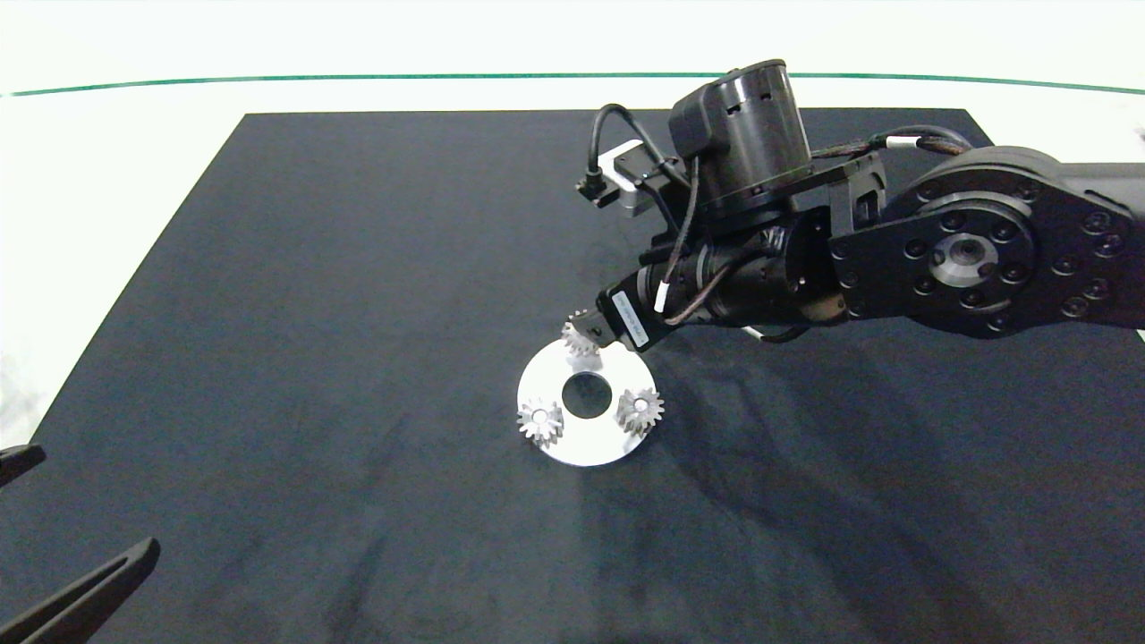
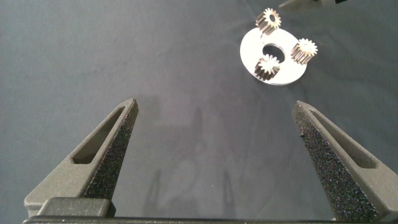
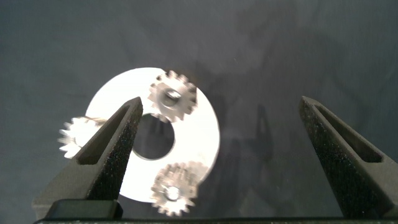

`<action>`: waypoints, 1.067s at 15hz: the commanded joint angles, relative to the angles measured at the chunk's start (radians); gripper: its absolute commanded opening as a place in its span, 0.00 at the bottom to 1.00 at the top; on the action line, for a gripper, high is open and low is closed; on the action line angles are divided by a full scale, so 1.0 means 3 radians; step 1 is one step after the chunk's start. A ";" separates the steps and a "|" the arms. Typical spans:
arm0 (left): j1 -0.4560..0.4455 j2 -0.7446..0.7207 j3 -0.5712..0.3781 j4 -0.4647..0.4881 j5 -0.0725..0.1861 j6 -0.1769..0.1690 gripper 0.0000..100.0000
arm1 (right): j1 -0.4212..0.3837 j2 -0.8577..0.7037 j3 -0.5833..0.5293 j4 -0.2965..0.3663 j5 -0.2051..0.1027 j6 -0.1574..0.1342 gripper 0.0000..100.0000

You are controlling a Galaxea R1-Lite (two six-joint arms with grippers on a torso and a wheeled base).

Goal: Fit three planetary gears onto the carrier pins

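Right gripper [image 3: 217, 162] has fingers spread wide, holding nothing, and hovers just above the carrier disc [image 1: 586, 438], which sits near mid-mat. One finger [image 3: 109, 149] crosses over the disc, the other hangs over bare black mat [image 1: 358, 268]. All three planetary gears [image 1: 541, 420] sit on the disc in a triangle around the central hole; the far one [image 1: 580, 338] lies right at the gripper tip in the head view, and whether it is fully seated on its pin can't be told. Key relation: the disc lies off to one side of the fingers' gap, not centred. Left gripper [image 2: 214, 162] is also spread and empty, parked well apart at the mat's near-left corner, so the right arm is far nearer.
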 commanded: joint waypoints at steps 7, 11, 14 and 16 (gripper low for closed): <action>-0.0005 0.0007 0.0000 -0.0003 0.0006 0.0001 1.00 | -0.0126 0.0133 -0.0069 -0.0028 -0.0011 -0.0010 1.00; -0.0005 0.0002 0.0000 -0.0003 0.0006 0.0001 1.00 | -0.0121 0.0204 -0.0136 -0.0028 -0.0011 -0.0010 1.00; -0.0005 0.0002 -0.0006 -0.0003 0.0006 0.0001 1.00 | -0.0121 0.0250 -0.0162 -0.0028 -0.0011 -0.0010 1.00; -0.0005 -0.0003 0.0000 -0.0003 0.0006 0.0001 1.00 | -0.0126 0.0286 -0.0177 -0.0064 -0.0006 -0.0005 1.00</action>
